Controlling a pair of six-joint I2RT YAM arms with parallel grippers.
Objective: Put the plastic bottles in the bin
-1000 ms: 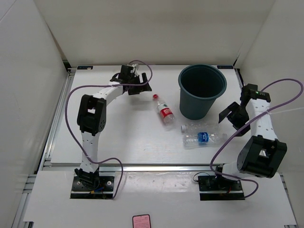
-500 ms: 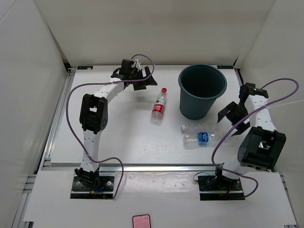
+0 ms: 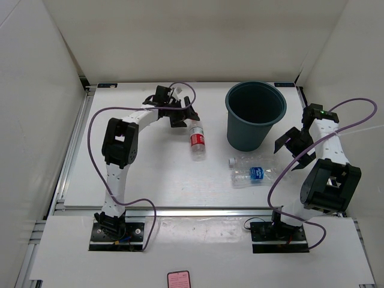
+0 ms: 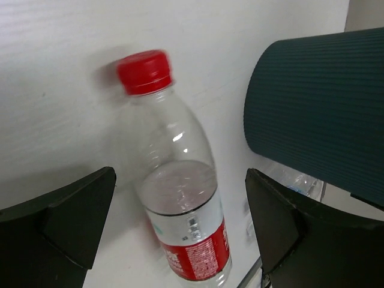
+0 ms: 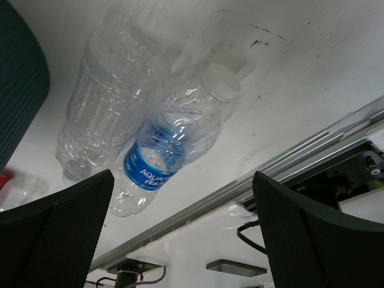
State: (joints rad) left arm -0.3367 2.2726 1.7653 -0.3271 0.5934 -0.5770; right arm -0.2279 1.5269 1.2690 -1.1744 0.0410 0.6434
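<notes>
Overhead, the left tool (image 3: 186, 118) hovers wide-spread by the red-label bottle (image 4: 183, 210).

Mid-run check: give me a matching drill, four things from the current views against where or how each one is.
1. red-label bottle
2. blue-label bottle
3. bin
4. right gripper

A. upright, top open
B. open and empty, right of the bin
C. lying by the left gripper, in front of its open fingers
D. lying beside a plain clear bottle

Pairs: 1-C; 2-D; 3-A; 4-B
</notes>
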